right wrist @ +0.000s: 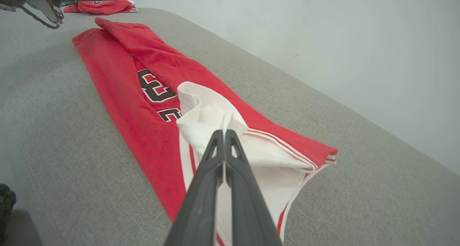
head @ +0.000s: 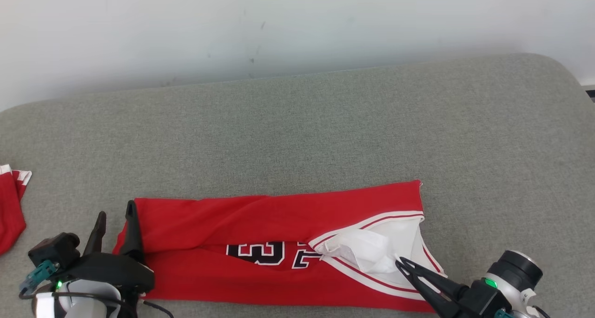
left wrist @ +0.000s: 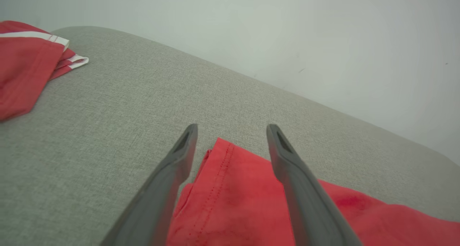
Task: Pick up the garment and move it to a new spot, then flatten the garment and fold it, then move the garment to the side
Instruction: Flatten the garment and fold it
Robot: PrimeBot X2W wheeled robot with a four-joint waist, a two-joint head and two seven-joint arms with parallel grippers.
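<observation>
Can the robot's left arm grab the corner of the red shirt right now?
Probably yes: the left arm holds its jaws open astride a corner of the red shirt, with nothing in between.

At nine o'clock in the head view a second red garment [head: 10,211] is cut by the edge. The jersey [head: 223,281] folds over its own black number [head: 260,254], so only part of the digits shows. My right pincer [right wrist: 224,132], tips pressed together, nips the white lining [right wrist: 205,113]. At eight o'clock in the right wrist view a dark shape [right wrist: 6,199] is cut off and unreadable.
</observation>
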